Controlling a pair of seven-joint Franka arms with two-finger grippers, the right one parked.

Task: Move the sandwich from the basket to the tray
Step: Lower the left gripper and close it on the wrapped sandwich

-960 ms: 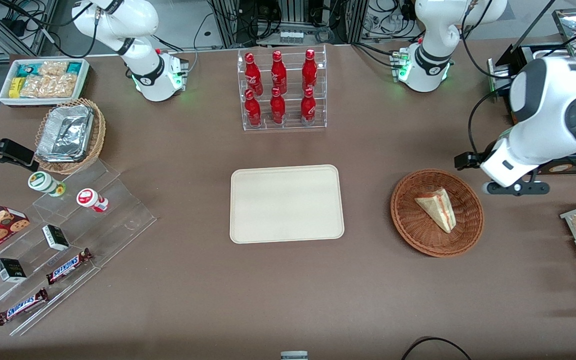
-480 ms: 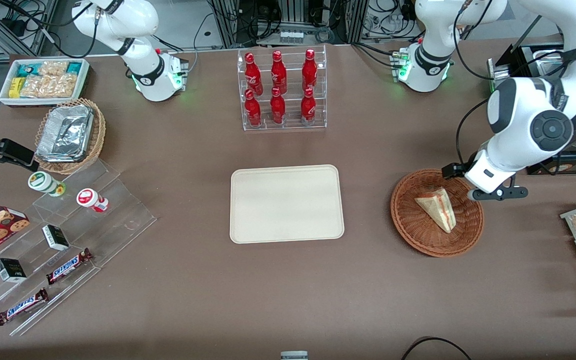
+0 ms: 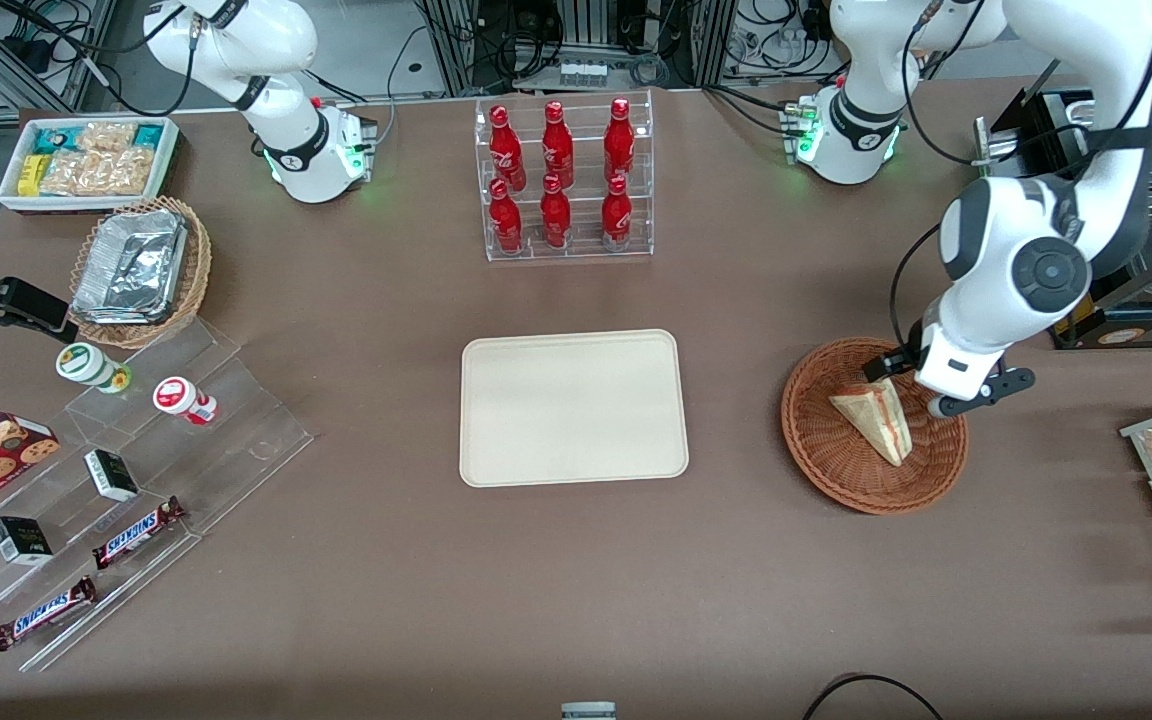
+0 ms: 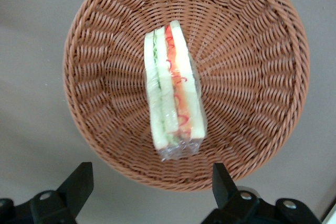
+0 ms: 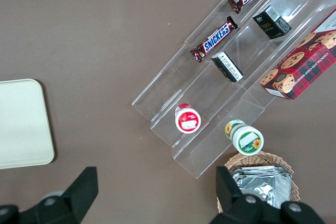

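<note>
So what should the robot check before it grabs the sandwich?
1. Sandwich lies in the basket: ok.
2. Tool is open, fingers spread wider than the sandwich: ok.
3. Tool is over the basket, above the sandwich's thick end: ok, though it probably needs to come down more.
4. Nothing else in the basket blocks the fingers: ok.
5. Tray has bare room for the sandwich: ok.
6. The wrapper is tight enough to grip without slipping: cannot tell.
</note>
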